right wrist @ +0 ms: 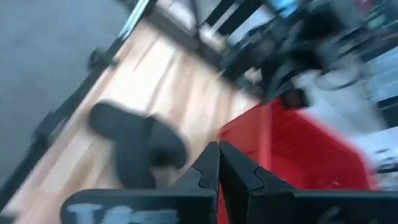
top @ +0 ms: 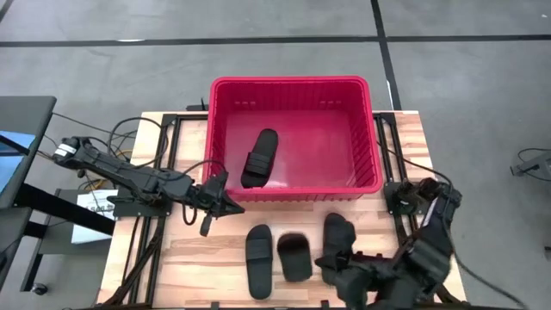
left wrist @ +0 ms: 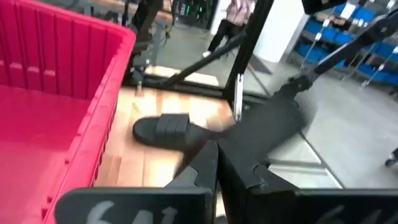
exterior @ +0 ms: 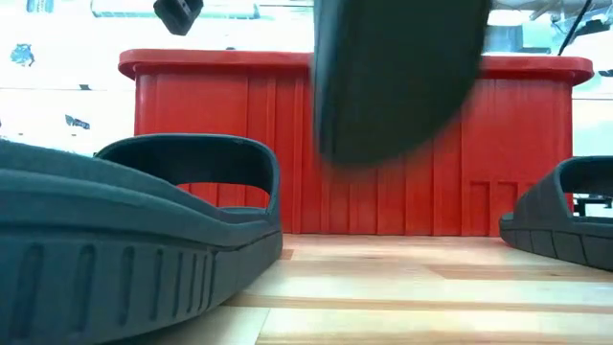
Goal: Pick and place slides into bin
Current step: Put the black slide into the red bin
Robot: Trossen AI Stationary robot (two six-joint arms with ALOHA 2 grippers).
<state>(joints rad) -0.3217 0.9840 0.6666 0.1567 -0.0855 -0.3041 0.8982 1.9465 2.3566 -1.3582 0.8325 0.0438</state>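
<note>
Already we count one slide (top: 260, 157) lying inside the bin (top: 295, 86), toward its left half, so we judge the task roughly a quarter done, with three slides left on the surface (top: 215, 258) in front of the bin. Two of these, a longer-looking slide (top: 258, 259) and a right-hand slide, lie flat near the front edge. The middle slide (top: 337, 238) sits at the right gripper (top: 340, 263), and the low view shows a dark sole (exterior: 397, 77) hanging in the air before the red wall, so we take it that this one is being lifted, though we cannot see the contact itself. The right wrist view shows the right jaws pressed together, with a slide (right wrist: 140, 149) blurred beyond them; whether they pinch the strap we cannot tell. The left gripper (top: 215, 200) hovers beside the bin's front left corner, its jaws fully closed and holding nothing, and its wrist view looks past them at a slide (left wrist: 165, 130) on the wood. We judge the next move calls for carrying the raised slide over the thick rim, high enough to clear it, and releasing above the free right half of the bin floor.
</note>
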